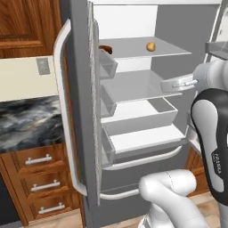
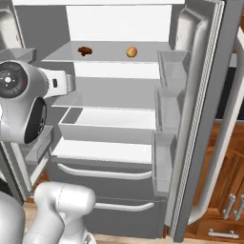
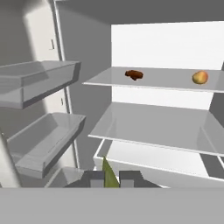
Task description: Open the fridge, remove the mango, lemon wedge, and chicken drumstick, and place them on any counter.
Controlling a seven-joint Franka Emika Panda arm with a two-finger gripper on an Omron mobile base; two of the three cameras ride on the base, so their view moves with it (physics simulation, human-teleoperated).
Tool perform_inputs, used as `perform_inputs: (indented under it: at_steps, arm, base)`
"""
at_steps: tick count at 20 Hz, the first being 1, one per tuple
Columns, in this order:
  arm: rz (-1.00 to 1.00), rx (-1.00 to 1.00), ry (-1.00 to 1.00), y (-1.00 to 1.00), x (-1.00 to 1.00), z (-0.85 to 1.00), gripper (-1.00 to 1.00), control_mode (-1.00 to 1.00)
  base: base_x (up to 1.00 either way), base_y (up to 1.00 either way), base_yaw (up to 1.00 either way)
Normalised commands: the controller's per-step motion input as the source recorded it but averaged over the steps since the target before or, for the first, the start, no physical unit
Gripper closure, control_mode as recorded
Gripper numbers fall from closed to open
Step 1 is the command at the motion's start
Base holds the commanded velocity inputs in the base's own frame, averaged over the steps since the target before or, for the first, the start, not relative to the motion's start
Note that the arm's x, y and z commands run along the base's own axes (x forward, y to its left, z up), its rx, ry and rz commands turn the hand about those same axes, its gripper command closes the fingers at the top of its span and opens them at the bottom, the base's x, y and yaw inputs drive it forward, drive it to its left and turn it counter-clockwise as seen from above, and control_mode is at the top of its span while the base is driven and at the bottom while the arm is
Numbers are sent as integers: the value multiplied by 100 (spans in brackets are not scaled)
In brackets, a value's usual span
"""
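Observation:
The fridge (image 1: 133, 147) stands with both upper doors swung wide, showing its white interior. On its top shelf lie the dark reddish-brown chicken drumstick (image 1: 105, 48) (image 2: 85, 51) (image 3: 134, 75) to the left and the orange-yellow mango (image 1: 151, 46) (image 2: 132, 51) (image 3: 200, 77) to the right. In the hand view my gripper (image 3: 111, 178) is shut on the lemon wedge (image 3: 109, 171), a thin yellow-green sliver sticking up between the dark fingertips. The hand is raised in front of the open compartment, about level with the top shelf. The black marbled counter (image 1: 26, 120) lies left of the fridge.
The left door (image 1: 82, 111) with its bins juts toward me, between the arm and the counter. The right door (image 2: 200, 119) stands open on the other side. Wooden drawers (image 1: 40, 178) sit under the counter. Lower fridge shelves and a crisper drawer (image 2: 105, 126) are bare.

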Motion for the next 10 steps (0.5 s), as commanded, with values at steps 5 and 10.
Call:
perform_inputs:
  at_steps: [5, 10]
  arm:
    - [0, 0, 0, 0, 0, 0, 100, 100]
    - [0, 0, 0, 0, 0, 0, 100, 100]
  base:
    - [-20, 50, -3]
    - [-28, 58, -5]
